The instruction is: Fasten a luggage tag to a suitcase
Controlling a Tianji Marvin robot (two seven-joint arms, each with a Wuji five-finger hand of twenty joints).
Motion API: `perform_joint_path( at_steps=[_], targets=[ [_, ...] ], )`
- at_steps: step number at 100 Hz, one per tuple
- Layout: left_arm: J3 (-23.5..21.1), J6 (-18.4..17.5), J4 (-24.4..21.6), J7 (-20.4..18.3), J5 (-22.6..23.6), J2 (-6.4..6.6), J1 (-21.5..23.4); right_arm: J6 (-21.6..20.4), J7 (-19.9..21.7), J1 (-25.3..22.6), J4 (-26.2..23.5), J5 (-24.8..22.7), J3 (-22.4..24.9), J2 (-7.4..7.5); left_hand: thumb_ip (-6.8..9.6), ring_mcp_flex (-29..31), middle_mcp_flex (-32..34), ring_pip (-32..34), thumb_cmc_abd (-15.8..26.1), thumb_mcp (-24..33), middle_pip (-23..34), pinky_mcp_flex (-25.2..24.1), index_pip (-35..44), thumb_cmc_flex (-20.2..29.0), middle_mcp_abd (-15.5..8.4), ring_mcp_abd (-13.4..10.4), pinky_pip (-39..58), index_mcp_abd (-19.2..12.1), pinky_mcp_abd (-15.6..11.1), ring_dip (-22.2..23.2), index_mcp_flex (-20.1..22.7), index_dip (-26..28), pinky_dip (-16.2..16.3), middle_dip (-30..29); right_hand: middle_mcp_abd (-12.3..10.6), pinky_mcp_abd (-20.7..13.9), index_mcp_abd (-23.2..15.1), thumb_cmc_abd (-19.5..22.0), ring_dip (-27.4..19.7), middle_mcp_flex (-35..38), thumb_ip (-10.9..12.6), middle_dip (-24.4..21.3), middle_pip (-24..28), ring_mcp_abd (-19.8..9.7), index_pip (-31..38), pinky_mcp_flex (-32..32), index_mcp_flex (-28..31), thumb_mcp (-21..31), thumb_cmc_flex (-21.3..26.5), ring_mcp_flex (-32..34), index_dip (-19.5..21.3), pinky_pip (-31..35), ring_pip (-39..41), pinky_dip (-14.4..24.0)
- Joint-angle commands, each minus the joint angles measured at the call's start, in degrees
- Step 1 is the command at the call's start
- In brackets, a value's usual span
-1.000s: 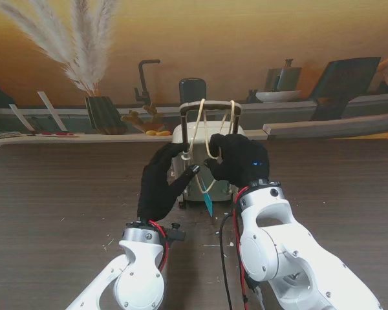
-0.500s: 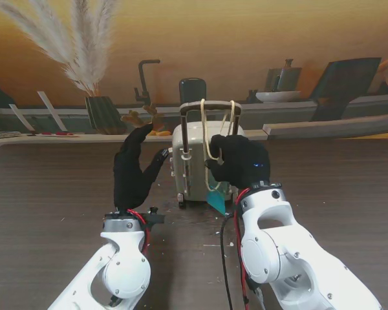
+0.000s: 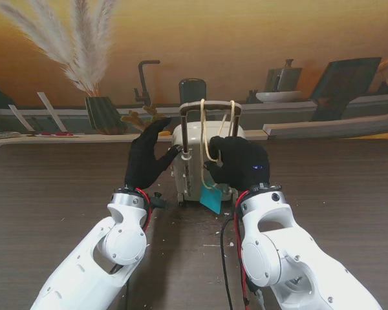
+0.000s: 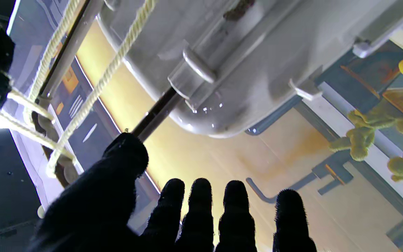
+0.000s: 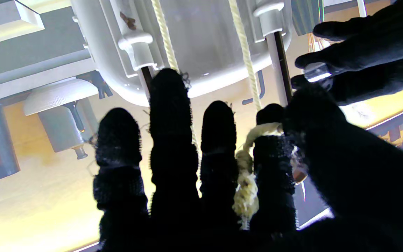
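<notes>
- Stand view: small cream hard-shell suitcase (image 3: 204,165) upright mid-counter (image 3: 58,187), telescopic handle (image 3: 209,106) pulled up, pale twisted cord (image 3: 205,129) draped over its top bar in two strands.
- Teal luggage tag (image 3: 211,199) dangling low on the near face of the case, just nearer to me than its base, on the end of that cord.
- Right hand (image 3: 240,161) curled against the front of the case, pinching the cord; right wrist view: thumb and forefinger (image 5: 273,147) closed on a frayed, knotted bunch of it.
- Left hand (image 3: 147,161) holding nothing, fingers spread and upright just left of the case; left wrist view: thumb tip (image 4: 126,154) at or right beside the dark handle rod, contact hard to confirm.
- Progress, as a judgement: looping over the handle done, tag hanging; still to come, securing or snugging the loop, then letting go. Whether a knot already holds, impossible to tell.
- Materials: shell smooth, glossy moulded plastic with rounded corners and ribbed panels; handle rods thin dark metal in pale plastic sockets.
- Cord soft, fibrous, fraying at the gripped end; likely to slip on the smooth bar.
- Tag flat, thin, stiff-looking, angular in outline.
- Counter dark wood-grain, flecked with small pale scraps.
- Both hands in black knit gloves.
</notes>
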Motion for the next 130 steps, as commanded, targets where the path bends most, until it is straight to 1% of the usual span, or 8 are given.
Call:
perform_joint_path(
  at_steps=[1, 15, 37, 48, 56, 66, 75, 130],
  targets=[
    [0.5, -0.5, 0.3, -1.6, 0.0, -0.05, -1.3, -0.2, 0.5, -0.3, -0.3, -0.1, 0.1, 0.21, -1.20, 1.0, 0.9, -1.4, -1.4, 0.0, -1.2, -0.6, 1.1, -2.7, -1.2, -0.9, -2.1, -4.1, -4.7, -1.9, 2.9, -1.0, -1.5, -1.8, 0.5, 0.4, -0.1, 0.5, -0.3, -0.7, -0.1, -0.5, -0.6, 0.4, 1.3, -0.3, 0.1, 0.1, 2.3, -0.3, 1.4, -0.1, -0.3, 0.2],
    [1.9, -1.1, 1.9, -3.3, -1.3, -0.08, -3.2, -0.3, 0.4, -0.3, -0.3, -0.1, 0.1, 0.20, -1.17, 1.2, 2.6, -1.9, -1.0, -2.1, -2.1, -0.4, 3.2, -4.7, 0.2, 0.3, -5.4, -5.6, -3.6, -1.7, 6.6, 0.3, -2.2, -2.1, 0.5, 0.4, -0.1, 0.6, -0.2, -0.8, -0.1, -0.5, -0.7, 0.4, 1.3, -0.3, 0.1, 0.0, 2.4, -0.3, 1.4, -0.2, -0.4, 0.2],
    [3.8, -0.1, 3.9, -3.1, -1.6, -0.52, -5.4, -0.8, 0.3, -0.9, -0.4, -0.3, 0.3, 0.27, -1.22, 2.7, 5.8, -1.8, 1.4, -3.7, -1.8, 0.2, 6.4, -3.2, 0.9, 0.7, -6.9, -7.9, -2.9, -1.4, 11.7, 2.4, -1.6, -1.7, 0.5, 0.4, -0.1, 0.7, -0.2, -0.7, -0.1, -0.5, -0.7, 0.6, 1.2, -0.2, 0.1, 0.0, 2.4, -0.3, 1.3, -0.2, -0.4, 0.2],
    [4.6, 0.5, 5.0, -2.1, -2.0, -1.02, -6.2, -1.4, 0.1, -1.7, -0.6, -0.4, 0.6, 0.33, -1.05, 4.9, 10.3, -0.6, 1.8, -12.2, -0.7, 1.7, 13.9, 4.8, 1.2, 1.3, -7.4, -12.7, -2.3, -0.9, 17.5, 7.3, -0.1, -1.0, 0.5, 0.4, 0.0, 0.7, -0.2, -0.7, -0.1, -0.5, -0.7, 0.5, 1.3, -0.2, 0.1, 0.0, 2.4, -0.3, 1.3, -0.2, -0.4, 0.2],
    [5.1, 1.0, 5.5, -1.5, -2.1, -1.28, -6.5, -1.7, -0.2, -2.3, -0.6, -0.4, 0.8, 0.36, -0.76, 6.9, 13.7, 0.6, 2.7, -15.6, 0.4, 2.9, 19.6, 8.7, 1.2, 1.8, -5.9, -13.9, -1.8, -0.5, 20.3, 8.0, 0.6, -0.6, 0.6, 0.4, 0.0, 0.7, -0.2, -0.7, -0.1, -0.5, -0.7, 0.5, 1.2, -0.2, 0.2, -0.1, 2.3, -0.3, 1.2, -0.2, -0.4, 0.2],
    [5.6, 1.9, 5.8, -1.0, -2.1, -1.53, -6.8, -2.1, -0.4, -3.2, -0.6, -0.4, 0.9, 0.41, -0.67, 13.0, 21.9, 6.1, 3.6, -17.0, 4.6, 5.2, 25.7, 11.6, 1.0, 4.2, 3.0, -11.2, -0.5, 1.9, 24.0, 7.1, 3.0, 1.8, 0.7, 0.5, 0.0, 0.7, -0.2, -0.7, -0.1, -0.5, -0.7, 0.6, 1.2, -0.2, 0.2, 0.0, 2.3, -0.3, 1.2, -0.2, -0.4, 0.2],
    [5.9, 2.5, 6.1, -0.6, -2.1, -1.67, -6.9, -2.5, -0.7, -3.8, -0.4, -0.3, 0.8, 0.44, -0.56, 15.8, 25.4, 10.3, 3.4, -17.5, 7.4, 5.8, 29.4, 12.5, 1.1, 4.8, 10.4, -11.1, -0.5, 3.7, 25.2, 7.1, 3.2, 3.9, 0.6, 0.5, 0.0, 0.7, -0.2, -0.7, -0.1, -0.5, -0.7, 0.6, 1.2, -0.2, 0.2, 0.0, 2.3, -0.3, 1.2, -0.2, -0.4, 0.2],
    [6.8, 4.1, 6.4, 0.5, -2.0, -2.12, -7.0, -5.4, -2.1, -7.3, 2.6, 1.1, 0.5, 0.71, -0.35, 17.6, 28.3, 14.2, 2.2, -16.9, 10.3, 6.1, 32.2, 13.2, 2.2, 5.4, 16.6, -9.5, -0.3, 5.0, 26.8, 8.1, 1.4, 6.3, 0.2, 0.4, 0.0, 0.8, -0.2, -0.2, -0.1, -0.6, -0.8, 0.6, 0.9, -0.4, 0.5, 0.1, 2.3, -0.3, 0.6, -0.2, -0.4, 0.2]
  ],
)
